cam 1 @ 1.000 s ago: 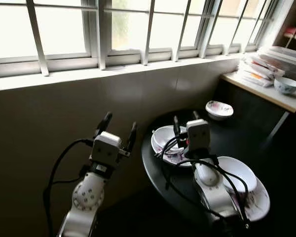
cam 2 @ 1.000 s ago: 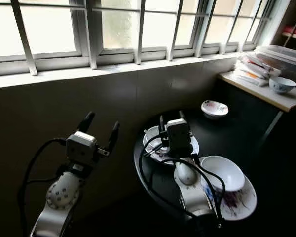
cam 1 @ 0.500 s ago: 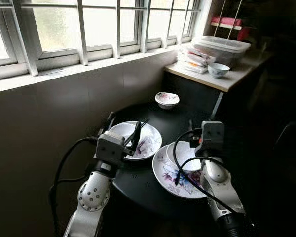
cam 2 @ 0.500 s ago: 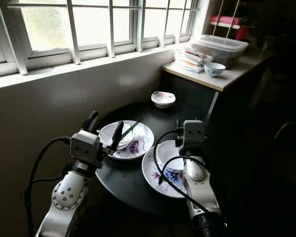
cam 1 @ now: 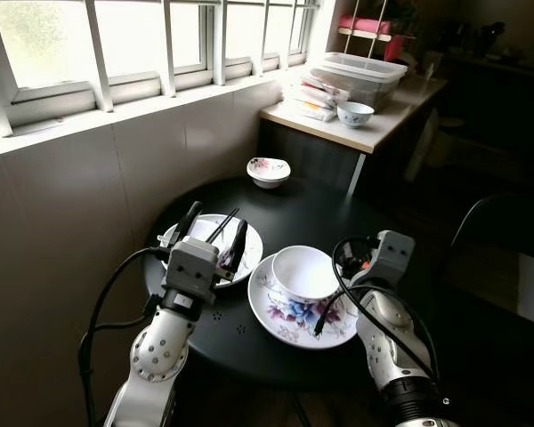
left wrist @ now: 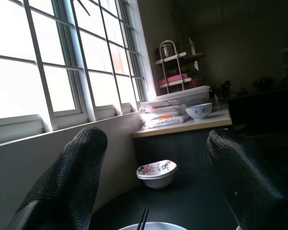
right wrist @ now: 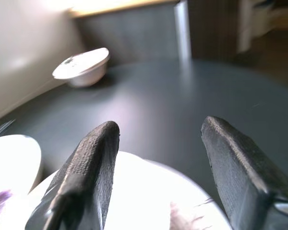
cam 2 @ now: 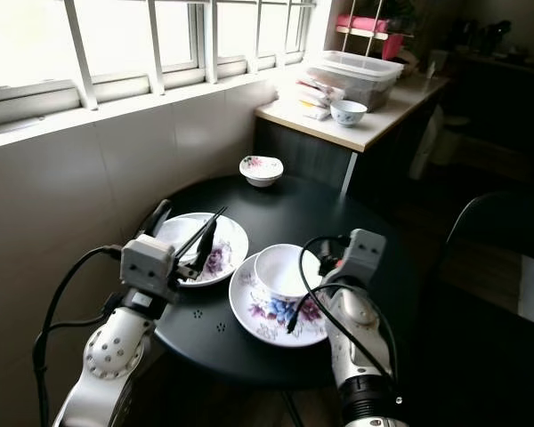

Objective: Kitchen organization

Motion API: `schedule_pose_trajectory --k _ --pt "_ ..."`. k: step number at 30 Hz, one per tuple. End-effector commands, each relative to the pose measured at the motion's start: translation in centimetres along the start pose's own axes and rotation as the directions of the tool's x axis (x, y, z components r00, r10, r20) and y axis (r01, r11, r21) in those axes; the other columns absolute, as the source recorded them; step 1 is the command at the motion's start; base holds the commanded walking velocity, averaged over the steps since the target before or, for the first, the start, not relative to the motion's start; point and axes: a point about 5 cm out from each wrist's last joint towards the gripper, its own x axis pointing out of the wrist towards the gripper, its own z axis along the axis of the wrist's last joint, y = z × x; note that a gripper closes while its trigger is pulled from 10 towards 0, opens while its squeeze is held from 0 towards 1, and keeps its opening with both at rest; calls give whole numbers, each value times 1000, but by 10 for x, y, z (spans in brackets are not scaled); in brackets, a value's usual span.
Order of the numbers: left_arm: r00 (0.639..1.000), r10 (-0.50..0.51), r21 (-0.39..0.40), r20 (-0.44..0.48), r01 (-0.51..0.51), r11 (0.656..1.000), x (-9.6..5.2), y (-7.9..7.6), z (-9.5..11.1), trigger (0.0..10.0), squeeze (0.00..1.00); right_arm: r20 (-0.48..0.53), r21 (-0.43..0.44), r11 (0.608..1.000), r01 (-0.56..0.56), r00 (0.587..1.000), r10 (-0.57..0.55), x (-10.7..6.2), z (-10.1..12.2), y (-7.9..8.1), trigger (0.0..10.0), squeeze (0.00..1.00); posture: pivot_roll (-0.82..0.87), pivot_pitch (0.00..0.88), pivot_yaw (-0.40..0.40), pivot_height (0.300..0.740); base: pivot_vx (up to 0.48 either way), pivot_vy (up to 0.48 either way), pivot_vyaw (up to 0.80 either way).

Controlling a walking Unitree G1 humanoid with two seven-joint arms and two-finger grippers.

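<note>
A round black table (cam 1: pixel 311 209) holds a large flowered plate (cam 1: pixel 287 322) with a white bowl (cam 1: pixel 304 271) on it. To its left lies a second flowered plate (cam 1: pixel 251 250) with a small bowl and black chopsticks (cam 1: pixel 224 225) across it. A small flowered bowl (cam 1: pixel 269 171) sits at the far side. My left gripper (cam 1: pixel 217 228) hovers open over the left plate, empty. My right gripper (right wrist: pixel 158 143) is open and empty, low at the near right rim of the large plate, its fingers (right wrist: pixel 91 163) pointing toward the small bowl (right wrist: pixel 82 67).
A wooden counter (cam 1: pixel 383 129) at the back right carries a clear plastic container (cam 1: pixel 360 76), stacked packets and a patterned bowl (cam 1: pixel 354 113). A tiled wall under barred windows (cam 1: pixel 116 44) runs along the left. A dark chair (cam 1: pixel 503 240) stands to the right of the table.
The camera has swung right, so the table now sits in the middle of the picture. The right gripper went from above the left plate to the large plate's right; the left gripper now hangs over the left plate.
</note>
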Motion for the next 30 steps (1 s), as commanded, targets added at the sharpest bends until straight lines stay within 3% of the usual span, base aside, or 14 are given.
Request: schedule_pose_trajectory --k 1,15,30 --pt "1000 -19 -6 1 19 1000 1 -6 1 10000 0 -67 59 998 13 998 -9 3 -6 -10 10000 0 59 0 -68 740 0 0 0" --pt "1000 -19 -2 -8 19 1000 0 -5 -1 10000 0 -194 149 986 76 980 -46 4 -24 -18 10000 0 65 0 -70 740 0 0 0" --pt "1000 -21 1 -13 21 1000 0 -5 -2 10000 0 -244 145 989 -36 967 71 8 -29 -10 10000 0 63 0 -69 740 0 0 0"
